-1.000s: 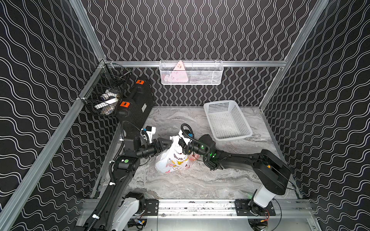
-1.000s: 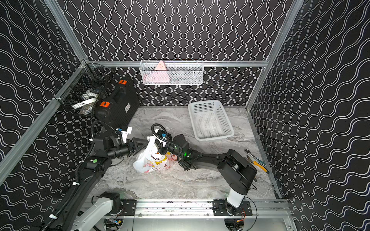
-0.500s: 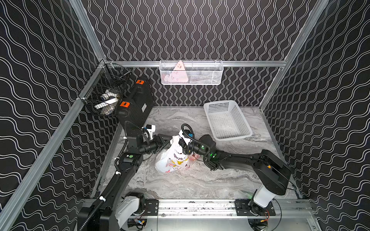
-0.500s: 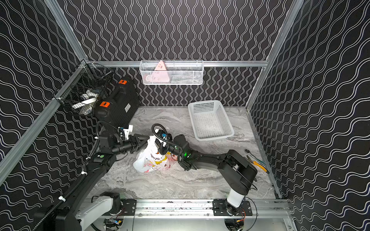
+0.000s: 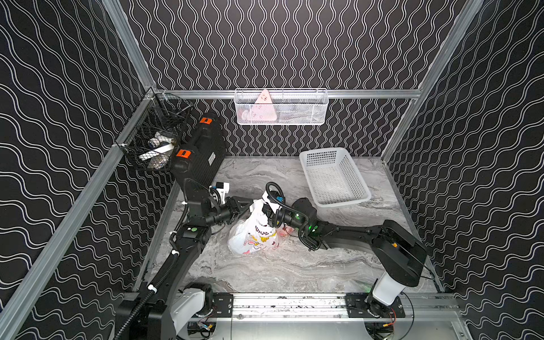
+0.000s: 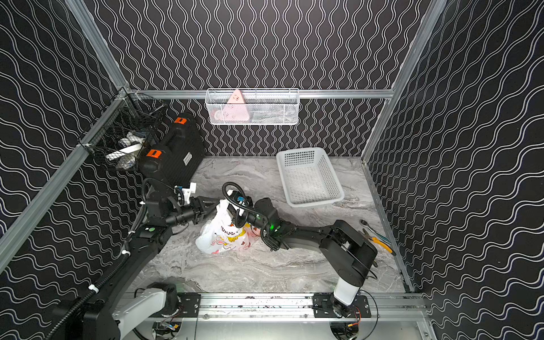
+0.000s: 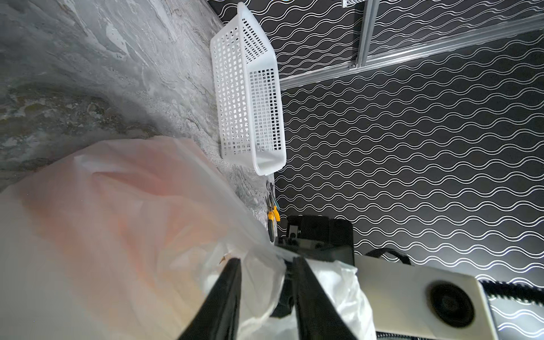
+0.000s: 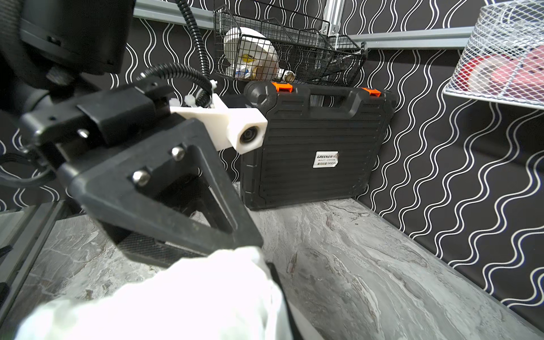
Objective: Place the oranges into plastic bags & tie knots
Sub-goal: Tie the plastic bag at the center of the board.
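My right claw (image 5: 267,212) is pinched onto the top of the plastic bag (image 5: 253,235); left claw (image 7: 266,260) sits apart, bag film in between.

White sticker (image 8: 325,159) on black case (image 8: 309,132): "GREENER".

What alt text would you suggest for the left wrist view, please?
The left gripper has its black jaws apart around a fold of the white bag, which shows an orange tint inside. Beyond, a white basket sits on the marble table before a wavy-patterned wall.
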`<control>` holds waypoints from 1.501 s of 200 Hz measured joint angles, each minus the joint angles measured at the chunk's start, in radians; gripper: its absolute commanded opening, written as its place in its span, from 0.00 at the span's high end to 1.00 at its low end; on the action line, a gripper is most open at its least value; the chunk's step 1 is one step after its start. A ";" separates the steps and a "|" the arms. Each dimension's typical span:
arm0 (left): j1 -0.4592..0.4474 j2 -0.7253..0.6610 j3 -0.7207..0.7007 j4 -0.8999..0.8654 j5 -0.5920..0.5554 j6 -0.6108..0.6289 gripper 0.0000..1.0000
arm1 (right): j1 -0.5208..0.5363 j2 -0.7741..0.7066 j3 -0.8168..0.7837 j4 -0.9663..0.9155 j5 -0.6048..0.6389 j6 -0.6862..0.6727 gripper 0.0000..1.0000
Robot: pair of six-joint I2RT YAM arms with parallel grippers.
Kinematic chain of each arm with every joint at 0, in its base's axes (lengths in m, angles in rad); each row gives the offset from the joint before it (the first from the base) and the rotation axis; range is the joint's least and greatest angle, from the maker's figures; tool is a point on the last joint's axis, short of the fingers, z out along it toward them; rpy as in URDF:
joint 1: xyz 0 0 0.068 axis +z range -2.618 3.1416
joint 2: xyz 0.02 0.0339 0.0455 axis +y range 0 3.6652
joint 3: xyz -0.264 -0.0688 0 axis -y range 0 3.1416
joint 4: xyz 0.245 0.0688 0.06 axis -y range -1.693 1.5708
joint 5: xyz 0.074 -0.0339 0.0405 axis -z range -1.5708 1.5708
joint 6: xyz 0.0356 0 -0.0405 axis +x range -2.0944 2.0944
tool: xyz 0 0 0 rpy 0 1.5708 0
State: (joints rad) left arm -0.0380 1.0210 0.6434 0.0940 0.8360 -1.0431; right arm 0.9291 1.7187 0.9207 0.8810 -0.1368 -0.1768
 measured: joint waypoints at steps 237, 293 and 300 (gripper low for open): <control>-0.003 0.100 0.086 0.040 0.002 0.049 1.00 | 0.007 -0.458 0.306 -1.120 -0.146 0.492 0.30; -0.003 0.101 0.096 0.039 0.006 0.059 1.00 | 0.008 -0.306 0.441 -1.319 -0.166 0.686 0.39; -0.003 0.100 0.096 0.036 0.006 0.060 1.00 | 0.008 -0.300 0.440 -1.328 -0.166 0.693 0.41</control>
State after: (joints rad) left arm -0.0406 1.1210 0.7395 0.1303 0.8421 -0.9836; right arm 0.9367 1.4189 1.3609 -0.4465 -0.3023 0.5163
